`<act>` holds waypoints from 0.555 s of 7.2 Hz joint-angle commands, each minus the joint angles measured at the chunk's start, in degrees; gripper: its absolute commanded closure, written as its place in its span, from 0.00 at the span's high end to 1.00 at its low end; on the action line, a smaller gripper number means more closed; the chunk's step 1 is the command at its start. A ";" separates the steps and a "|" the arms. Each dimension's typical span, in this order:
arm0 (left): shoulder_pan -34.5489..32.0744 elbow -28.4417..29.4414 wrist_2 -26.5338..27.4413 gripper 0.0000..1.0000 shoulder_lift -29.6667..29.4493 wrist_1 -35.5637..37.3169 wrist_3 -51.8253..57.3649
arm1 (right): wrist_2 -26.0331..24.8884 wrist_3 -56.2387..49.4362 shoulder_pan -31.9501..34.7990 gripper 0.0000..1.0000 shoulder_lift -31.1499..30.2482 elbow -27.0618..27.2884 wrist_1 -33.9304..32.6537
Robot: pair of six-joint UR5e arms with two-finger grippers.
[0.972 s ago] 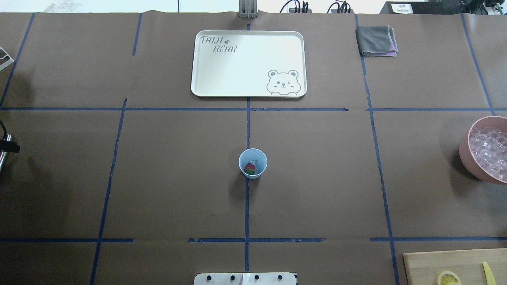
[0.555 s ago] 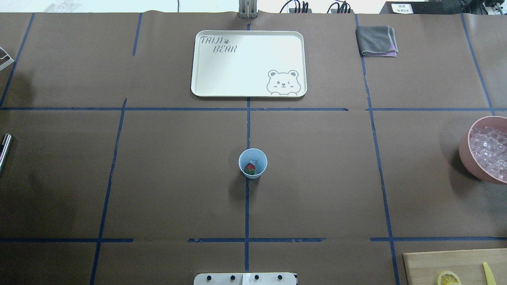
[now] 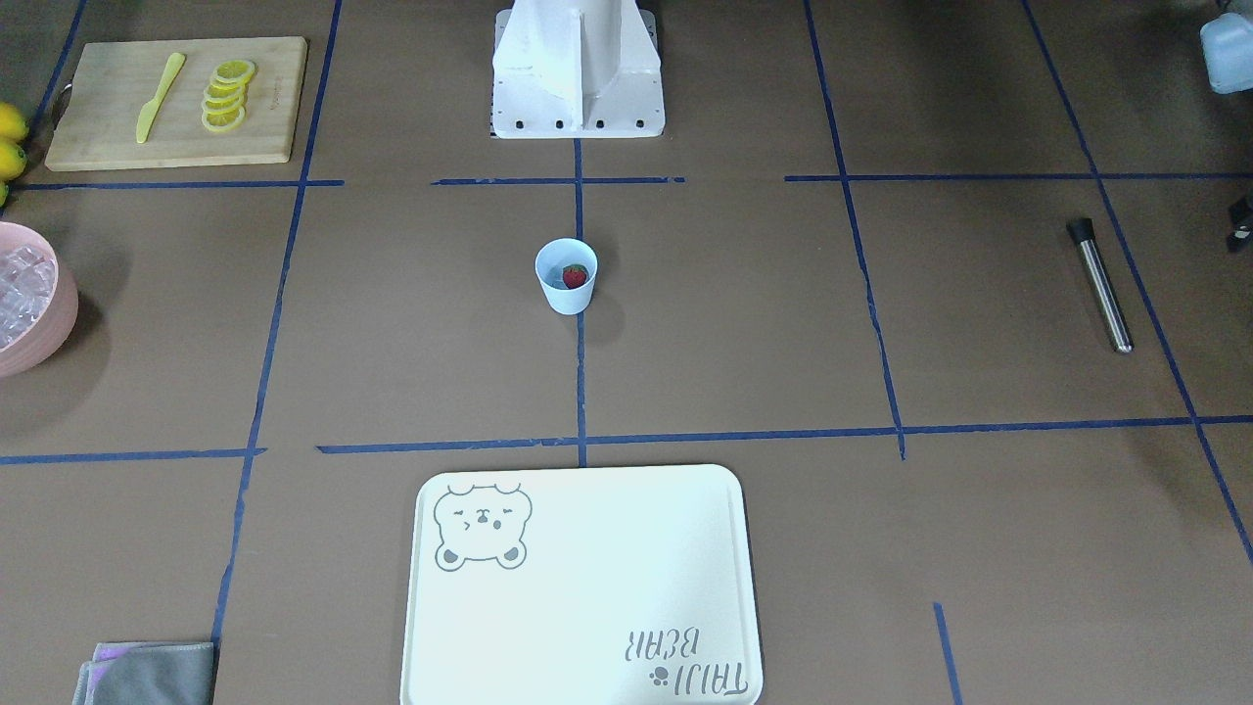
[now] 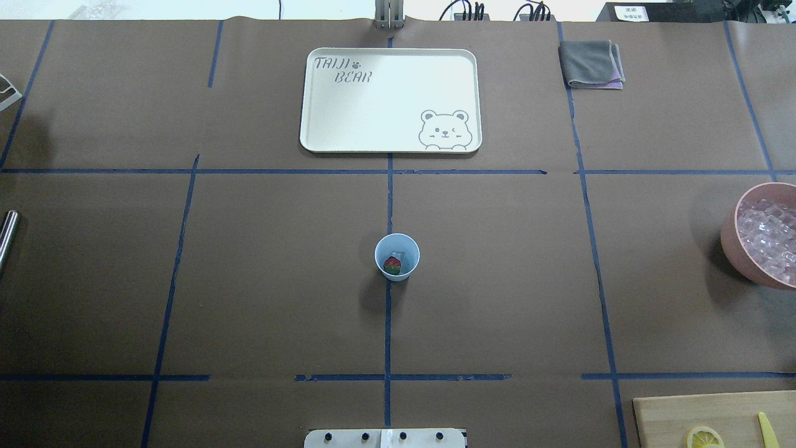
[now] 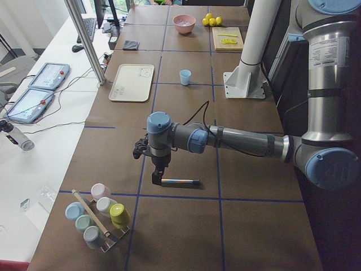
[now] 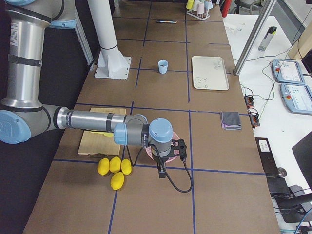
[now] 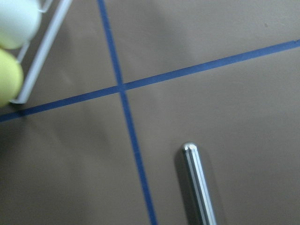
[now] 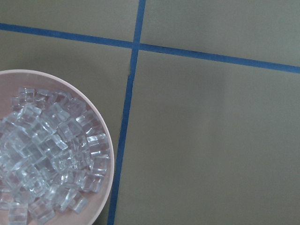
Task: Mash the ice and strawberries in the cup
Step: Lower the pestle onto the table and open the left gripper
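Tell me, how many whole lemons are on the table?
4 lemons, bunched beside the cutting board: three in a row, the fourth just past them, farther from the board. None seems hidden.

Left fingers [image 5: 156, 176] now clear of muddler [image 4: 7, 231]

Count on the table: one cup [image 4: 397, 257], one rack of more cups, one strawberry [image 4: 392, 266], one tray [image 4: 390, 99], one bowl [image 4: 729, 239], one board [image 3: 98, 117], one knife [image 3: 157, 98], four lemons [image 6: 115, 165], one metal rod [image 3: 1101, 284], one cloth [image 4: 591, 62].
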 commanded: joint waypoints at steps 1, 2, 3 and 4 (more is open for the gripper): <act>-8.92 0.42 -4.72 1.00 -0.43 5.64 6.28 | -0.09 -0.07 0.00 1.00 0.13 0.00 -0.08; -9.91 0.52 -5.52 1.00 0.36 6.25 6.39 | -0.09 -0.07 0.00 1.00 0.13 0.00 -0.08; -9.83 0.86 -5.87 1.00 0.54 6.60 5.87 | -0.09 -0.07 0.00 1.00 0.04 0.00 -0.08; -9.83 1.48 -5.96 1.00 0.46 6.61 5.87 | 0.00 -0.07 0.00 1.00 0.04 0.00 0.01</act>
